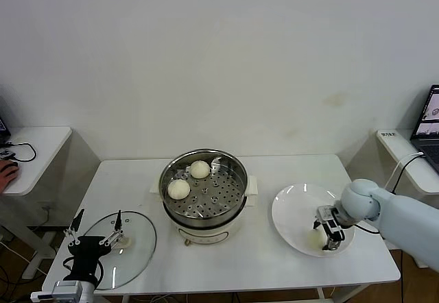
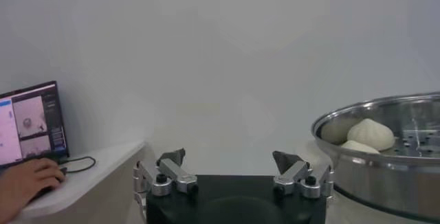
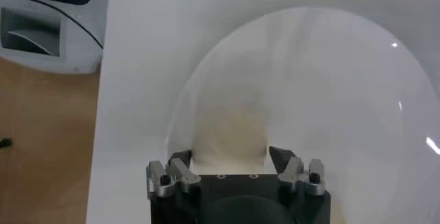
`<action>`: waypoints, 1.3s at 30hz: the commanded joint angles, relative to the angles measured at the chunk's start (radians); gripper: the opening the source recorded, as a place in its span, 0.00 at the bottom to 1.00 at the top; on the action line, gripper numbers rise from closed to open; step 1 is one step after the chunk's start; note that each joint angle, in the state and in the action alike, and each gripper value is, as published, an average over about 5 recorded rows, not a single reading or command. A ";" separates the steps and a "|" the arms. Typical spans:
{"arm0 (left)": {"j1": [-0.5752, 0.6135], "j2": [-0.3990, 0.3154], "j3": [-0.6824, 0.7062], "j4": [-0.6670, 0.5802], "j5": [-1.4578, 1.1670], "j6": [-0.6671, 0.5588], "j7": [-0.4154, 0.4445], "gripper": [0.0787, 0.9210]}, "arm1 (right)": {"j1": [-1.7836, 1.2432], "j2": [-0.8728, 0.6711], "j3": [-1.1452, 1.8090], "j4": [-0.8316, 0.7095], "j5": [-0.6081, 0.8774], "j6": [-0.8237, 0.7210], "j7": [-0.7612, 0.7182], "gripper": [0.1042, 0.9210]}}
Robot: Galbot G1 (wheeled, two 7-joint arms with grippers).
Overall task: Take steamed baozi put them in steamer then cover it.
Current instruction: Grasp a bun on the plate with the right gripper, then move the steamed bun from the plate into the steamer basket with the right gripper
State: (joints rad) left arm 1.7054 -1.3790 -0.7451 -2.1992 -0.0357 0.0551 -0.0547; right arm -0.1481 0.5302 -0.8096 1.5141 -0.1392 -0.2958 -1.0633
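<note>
The steamer (image 1: 204, 197) stands mid-table with two baozi (image 1: 199, 169) (image 1: 179, 189) on its perforated tray; they also show in the left wrist view (image 2: 371, 133). The cover (image 1: 134, 245) lies flat on the table at the left. My left gripper (image 1: 92, 238) (image 2: 229, 157) hovers at the cover's near-left edge, open and empty. My right gripper (image 1: 329, 233) (image 3: 230, 153) is down on the white plate (image 1: 295, 210) at the right. It is open, with a finger on each side of a third baozi (image 3: 230, 126) (image 1: 317, 238). A fourth baozi is partly in view at the bottom edge of the right wrist view.
A small side table (image 1: 34, 152) at the left holds cables, a person's hand (image 2: 27, 181) and a laptop (image 2: 27, 121). Another side table with a laptop (image 1: 429, 121) stands at the right. The table's front edge (image 1: 226, 291) is close behind both grippers.
</note>
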 commanded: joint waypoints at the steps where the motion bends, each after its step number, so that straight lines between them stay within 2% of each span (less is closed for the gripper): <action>1: 0.001 0.000 -0.001 -0.003 0.000 0.000 0.000 0.88 | -0.008 0.010 0.009 -0.011 -0.001 0.000 0.002 0.64; 9: -0.001 0.002 0.002 -0.011 -0.002 0.001 0.000 0.88 | 0.074 -0.006 0.051 -0.011 0.038 -0.002 -0.040 0.61; 20: -0.003 0.008 0.004 -0.014 -0.007 -0.001 0.000 0.88 | 0.463 0.019 0.009 -0.038 0.196 -0.011 -0.090 0.62; 29: -0.015 0.005 0.017 -0.021 -0.004 0.000 0.000 0.88 | 0.819 0.259 -0.182 -0.036 0.334 -0.048 -0.059 0.63; 39: -0.014 0.001 0.000 -0.021 -0.003 -0.002 -0.001 0.88 | 0.794 0.532 -0.284 -0.042 0.417 -0.016 0.057 0.63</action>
State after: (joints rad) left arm 1.6910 -1.3777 -0.7434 -2.2189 -0.0392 0.0532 -0.0552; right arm 0.5425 0.8582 -1.0071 1.4795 0.2006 -0.3255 -1.0630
